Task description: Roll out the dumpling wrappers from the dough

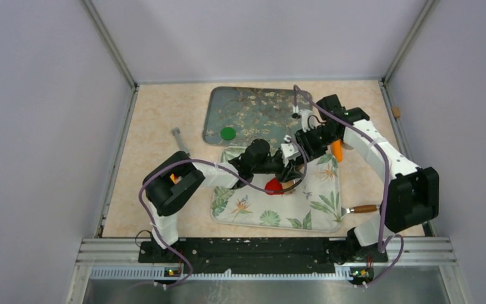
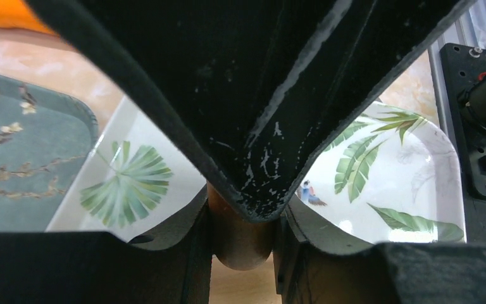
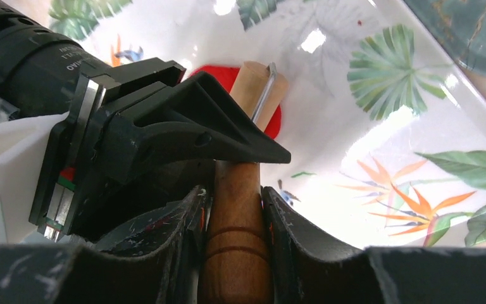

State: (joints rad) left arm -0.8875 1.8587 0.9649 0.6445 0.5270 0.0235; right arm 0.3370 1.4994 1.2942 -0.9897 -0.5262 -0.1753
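A flat round green dumpling wrapper [image 1: 228, 133] lies on the grey-green blossom tray [image 1: 253, 101]. Flat red dough [image 1: 274, 186] [image 3: 224, 74] rests on the white leaf-print tray [image 1: 319, 209], partly hidden by a small wooden roller [image 3: 259, 88]. My two grippers meet over it. The right gripper [image 1: 294, 158] [image 3: 236, 221] is shut on the roller's dark wooden handle [image 3: 237, 253]. The left gripper [image 1: 286, 173] [image 2: 240, 234] is shut on the rounded end of the same handle [image 2: 240, 244]. In the left wrist view the right gripper's black finger fills the upper part.
An orange carrot-like piece [image 1: 336, 151] lies by the right arm. A wooden-handled tool [image 1: 362, 208] sits at the white tray's right edge. A grey tool [image 1: 178, 137] lies on the table left of the trays. Walls enclose the table on three sides.
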